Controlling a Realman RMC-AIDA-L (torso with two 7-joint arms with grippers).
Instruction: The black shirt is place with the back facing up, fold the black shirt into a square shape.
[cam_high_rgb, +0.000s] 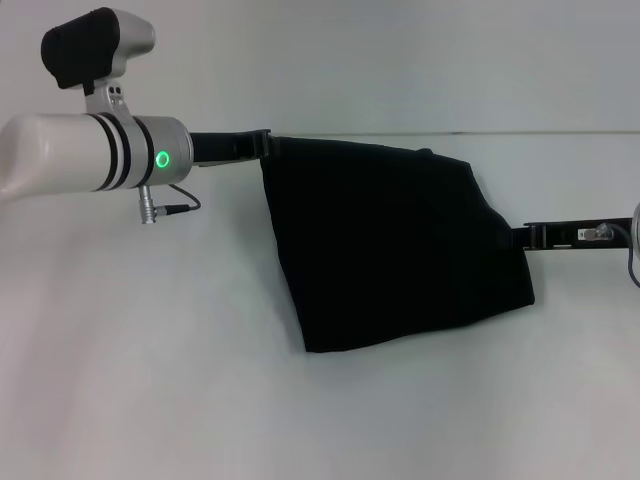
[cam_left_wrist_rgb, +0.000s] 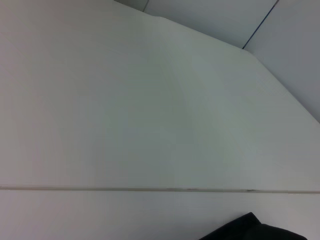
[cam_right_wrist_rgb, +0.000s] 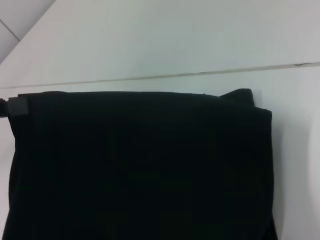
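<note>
The black shirt (cam_high_rgb: 400, 245) at frame centre is soft matt cloth, the white table (cam_high_rgb: 150, 380) around it smooth and matt, the arm housing (cam_high_rgb: 90, 150) upper left glossy white plastic.

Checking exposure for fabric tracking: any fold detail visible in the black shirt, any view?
Head view: the black shirt reads as a flat dark mass, outline crisp, soft shadow under its near edge. Right wrist view: the shirt fills most of the lower frame, nearly featureless. Left wrist view: mostly evenly lit white table, only a shirt corner showing.

Plain white table (cam_high_rgb: 150, 380), seemingly seamed.
</note>
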